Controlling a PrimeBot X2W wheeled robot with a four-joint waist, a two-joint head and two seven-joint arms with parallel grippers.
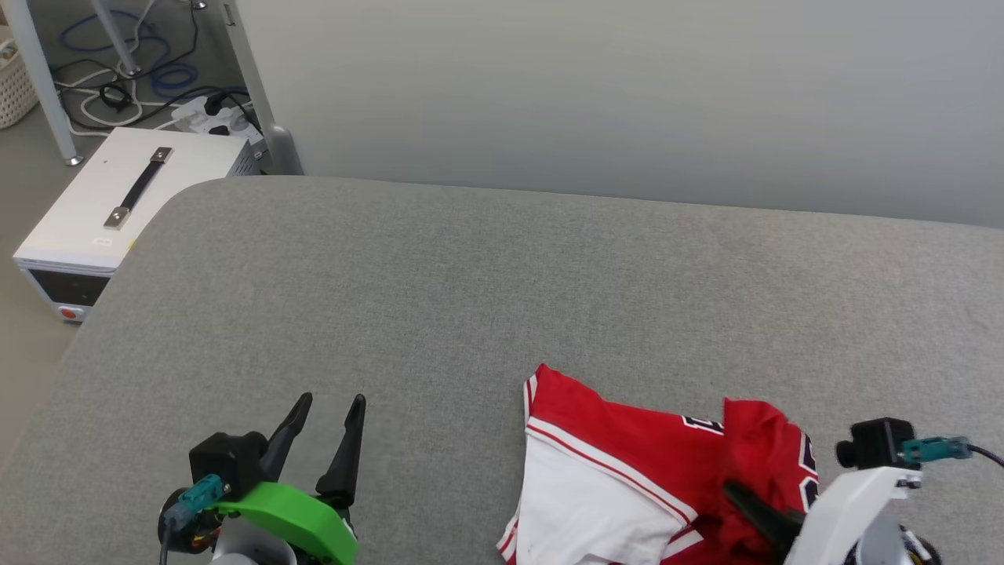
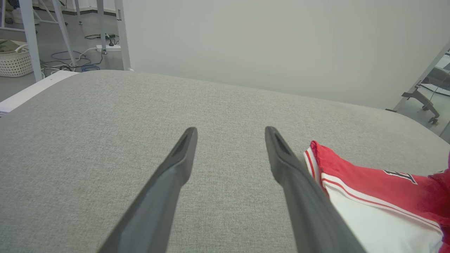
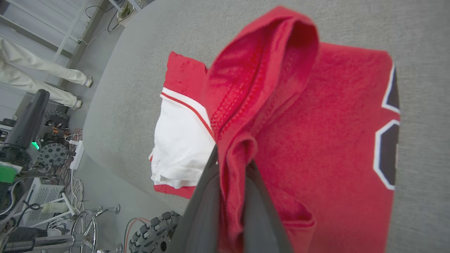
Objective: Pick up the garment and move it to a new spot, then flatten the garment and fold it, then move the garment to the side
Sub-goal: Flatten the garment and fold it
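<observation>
The garment (image 1: 627, 463), a red jersey shirt with a white sleeve, striped trim and dark white-outlined lettering, lies bunched at the near right of the grey padded table (image 1: 471, 282). My right gripper (image 1: 741, 498) is shut on a raised fold of its red fabric; in the right wrist view the cloth (image 3: 316, 116) is pinched between the two dark fingers (image 3: 207, 196) and rises from them. My left gripper (image 1: 325, 408) stands open and empty over bare table to the left of the shirt. The left wrist view shows its spread fingers (image 2: 172, 168) and the garment (image 2: 369, 196) just right of them.
A pale wall (image 1: 627, 94) rises behind the table's far edge. A white box with a strap handle (image 1: 118, 204) stands on the floor at the left, with cables (image 1: 149, 86) and metal legs behind it. A person's legs (image 3: 38, 77) and wheeled equipment (image 3: 154, 235) lie beyond the table's edge in the right wrist view.
</observation>
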